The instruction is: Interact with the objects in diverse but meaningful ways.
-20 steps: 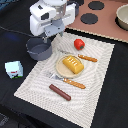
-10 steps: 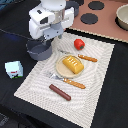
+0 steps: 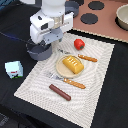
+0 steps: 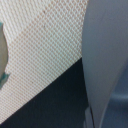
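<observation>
Exterior view, working from its left to its right.

Far left, on the black table [image 3: 15, 30]: milk carton [image 3: 13, 69], white with teal, standing alone, well apart from the mat.

Next, grey pot [image 3: 38, 50] at the far left corner of the woven mat [image 3: 97, 75], partly on the dark table. The white arm head sits directly over it and hides most of the rim. Gripper [image 3: 46, 42] is down at the pot; the jaws are spread wide.

Wrist view: very close and blurred. A broad grey curved wall, likely the pot [image 4: 105, 55], fills one side; woven mat [image 4: 45, 55] and a wedge of dark table [image 4: 55, 105] beside it. A finger shows at the left edge.

Centre of mat: round tan plate [image 3: 61, 69] with yellow ridged bread [image 3: 73, 64] lying on it. Near side of the plate, an orange-handled fork [image 3: 66, 80] just beside the rim. Nearer still, brown sausage [image 3: 60, 92] lying flat on the mat, apart from the fork.

Right of the plate: orange-handled knife [image 3: 86, 58], close to the rim. Farther back, red tomato [image 3: 79, 43] on the mat, near the knife's handle but not touching.

Far right corner: toy stove top [image 3: 102, 20] with dark round burners and a bowl [image 3: 122, 17] at the edge of the picture.
</observation>
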### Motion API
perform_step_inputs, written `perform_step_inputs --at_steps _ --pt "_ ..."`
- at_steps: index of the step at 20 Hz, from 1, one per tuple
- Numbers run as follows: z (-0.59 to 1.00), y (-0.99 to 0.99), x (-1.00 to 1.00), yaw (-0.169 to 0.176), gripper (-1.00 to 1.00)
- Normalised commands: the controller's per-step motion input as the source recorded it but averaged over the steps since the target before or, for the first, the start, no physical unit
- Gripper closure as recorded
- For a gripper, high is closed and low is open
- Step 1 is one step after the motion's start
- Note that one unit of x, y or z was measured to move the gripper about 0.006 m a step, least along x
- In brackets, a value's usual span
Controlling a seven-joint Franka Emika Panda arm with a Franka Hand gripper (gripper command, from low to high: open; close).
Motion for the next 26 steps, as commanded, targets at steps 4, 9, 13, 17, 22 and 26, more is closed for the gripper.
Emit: perform_step_inputs --at_steps 4,9,13,17,22,26 --pt "-0.13 -0.07 -0.28 0.0 1.0" --pt "-0.12 -0.08 -0.27 0.0 1.0" --pt "-0.13 -0.09 -0.27 0.0 1.0" --pt "-0.14 -0.09 -0.26 0.0 1.0" --pt "-0.12 -0.1 -0.26 0.0 1.0" --pt "0.01 -0.14 -0.16 -0.011 1.0"
